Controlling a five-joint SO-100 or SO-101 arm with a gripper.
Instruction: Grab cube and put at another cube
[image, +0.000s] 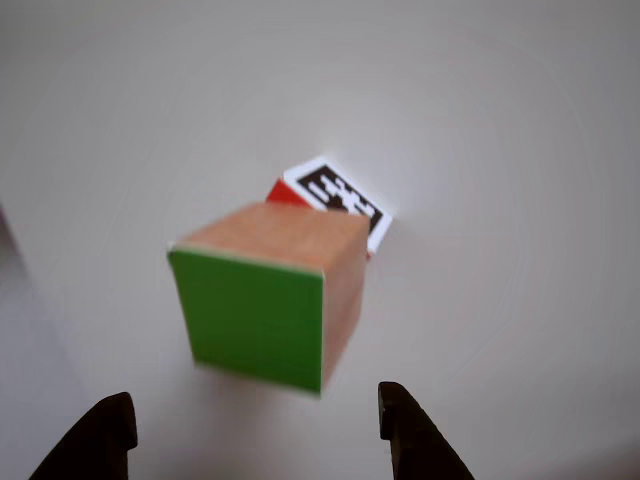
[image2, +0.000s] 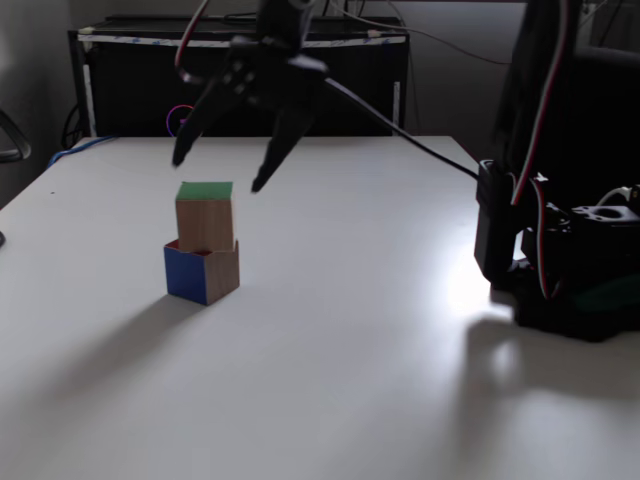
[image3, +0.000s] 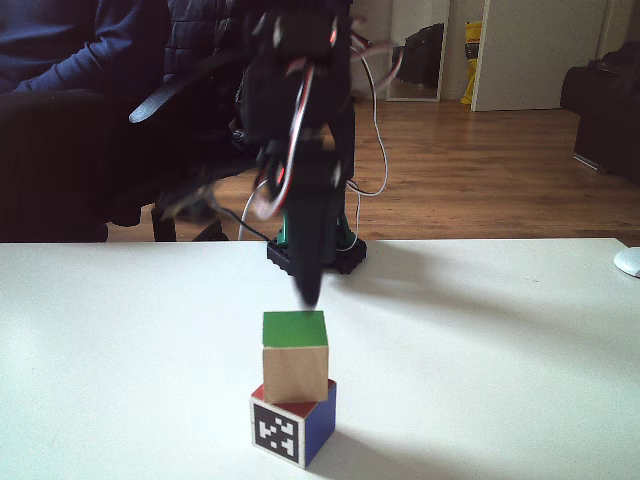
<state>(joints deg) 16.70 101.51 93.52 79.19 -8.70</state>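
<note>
The green-faced wooden cube (image: 270, 300) sits stacked on the marker cube (image: 340, 200), slightly askew. In a fixed view the cube (image2: 205, 216) rests on the lower cube (image2: 202, 272), which shows a blue side there. In another fixed view the cube (image3: 294, 356) stands above the black-and-white marker face (image3: 279, 433). My gripper (image2: 217, 172) hangs open just above and behind the stack, touching neither cube. Both dark fingertips (image: 100, 435) frame the bottom of the other view, with the gripper (image: 255, 430) open and nothing between them.
The white table (image2: 350, 350) has free room all around the stack. The arm's base (image2: 570, 270) with its cables stands at the right. A seated person (image3: 60, 90) and a chair are behind the table's far edge. A white object (image3: 628, 262) lies at the right edge.
</note>
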